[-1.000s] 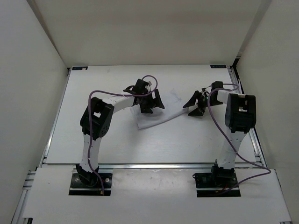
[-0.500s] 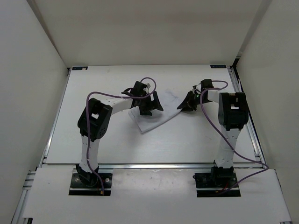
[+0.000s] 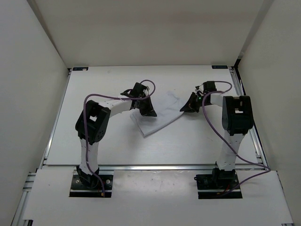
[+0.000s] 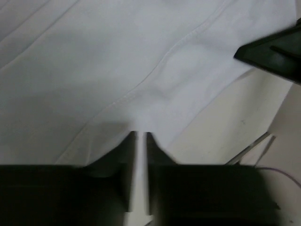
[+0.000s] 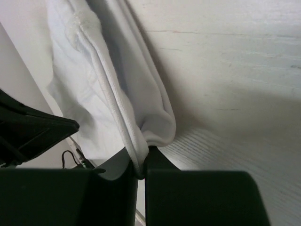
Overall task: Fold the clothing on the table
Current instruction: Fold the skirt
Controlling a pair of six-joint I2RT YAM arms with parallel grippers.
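Note:
The clothing (image 3: 160,114) is a small pale white cloth lying creased on the table (image 3: 103,141). My left gripper (image 3: 146,107) is above its middle. In the left wrist view its jaws (image 4: 141,134) stand almost together with nothing between them. My right gripper (image 3: 188,104) is at the cloth's right corner. In the right wrist view it (image 5: 143,157) is shut on a bunched, hemmed fold of the clothing (image 5: 94,84), which rises a little off the table (image 5: 235,70).
White walls stand close around the table on the left, back and right. An aluminium rail (image 3: 254,141) runs along the right edge beside the right arm. Purple cables loop over both arms. The other gripper's dark finger (image 4: 273,52) shows at the left wrist view's upper right.
Both grippers have closed from open. The right gripper moved left onto the cloth's right corner; the left one is above the cloth's middle. The cloth shifted slightly and bunched at the right grip.

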